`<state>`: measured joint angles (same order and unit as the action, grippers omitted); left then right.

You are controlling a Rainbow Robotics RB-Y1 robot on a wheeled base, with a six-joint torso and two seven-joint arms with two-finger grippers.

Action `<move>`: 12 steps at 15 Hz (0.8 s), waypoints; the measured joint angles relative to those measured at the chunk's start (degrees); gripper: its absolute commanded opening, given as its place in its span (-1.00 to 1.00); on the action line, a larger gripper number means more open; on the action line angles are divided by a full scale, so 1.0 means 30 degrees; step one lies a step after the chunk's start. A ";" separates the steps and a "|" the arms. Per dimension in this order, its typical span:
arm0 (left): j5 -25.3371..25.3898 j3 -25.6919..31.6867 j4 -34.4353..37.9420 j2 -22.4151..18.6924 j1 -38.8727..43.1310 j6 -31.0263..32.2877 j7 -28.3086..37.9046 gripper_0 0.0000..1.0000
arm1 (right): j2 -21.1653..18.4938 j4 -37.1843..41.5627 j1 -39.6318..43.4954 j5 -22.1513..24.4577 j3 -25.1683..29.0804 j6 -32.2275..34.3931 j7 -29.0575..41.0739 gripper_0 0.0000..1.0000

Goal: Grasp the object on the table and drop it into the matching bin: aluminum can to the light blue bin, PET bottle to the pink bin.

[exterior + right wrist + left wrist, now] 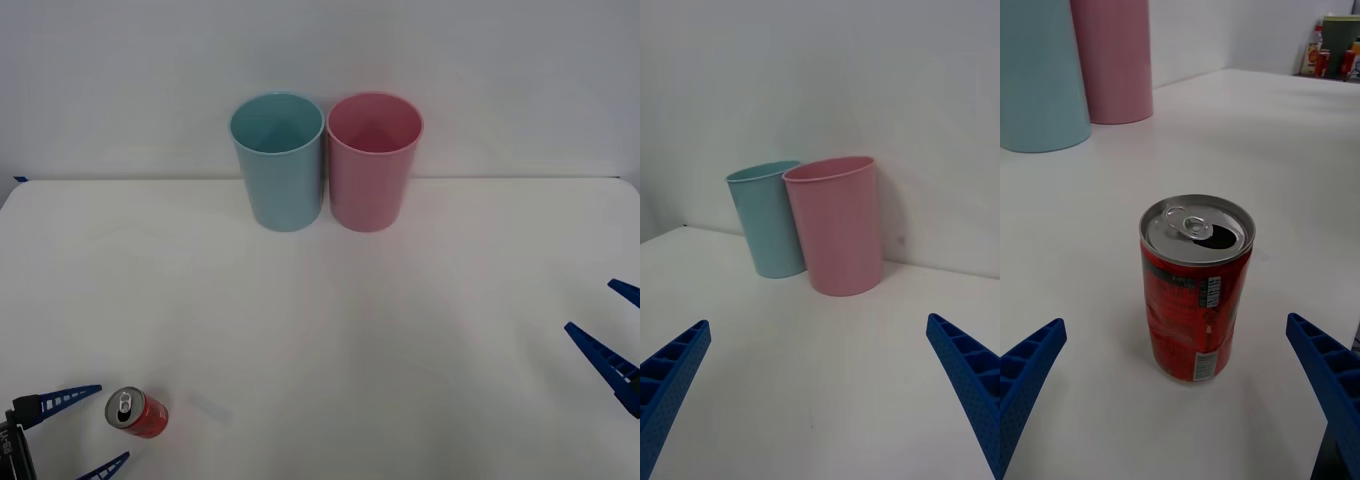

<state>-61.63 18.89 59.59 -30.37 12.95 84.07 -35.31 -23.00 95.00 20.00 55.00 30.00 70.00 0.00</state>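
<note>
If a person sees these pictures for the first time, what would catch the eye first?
Probably the two tall bins standing side by side at the far edge of the white table: the light blue bin on the left and the pink bin on the right. Next, the small red can standing upright near the front left corner, between the open blue fingers of the left gripper.

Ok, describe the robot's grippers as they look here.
Both the left gripper and the right gripper have two long, tapering blue fingers with ribbed, lattice-like sides. A black housing sits behind the left fingers. No cables are visible, but the housing has white markings.
</note>
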 measured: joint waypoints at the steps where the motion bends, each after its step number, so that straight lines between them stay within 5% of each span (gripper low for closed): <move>1: -0.0137 0.0010 0.0000 0.0224 -0.0078 -0.0125 -0.0007 1.00 | 0.0000 0.0000 0.0000 0.0000 0.0000 0.0000 0.0000 1.00; 12: -0.0342 -0.0507 -0.0906 0.1724 -0.1194 -0.0863 -0.0120 1.00 | 0.0000 0.0000 0.0000 0.0000 0.0000 0.0000 0.0000 1.00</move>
<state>-62.66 17.37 56.87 -25.20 9.36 81.49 -35.67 -23.00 95.00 20.00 55.00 30.00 70.00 0.00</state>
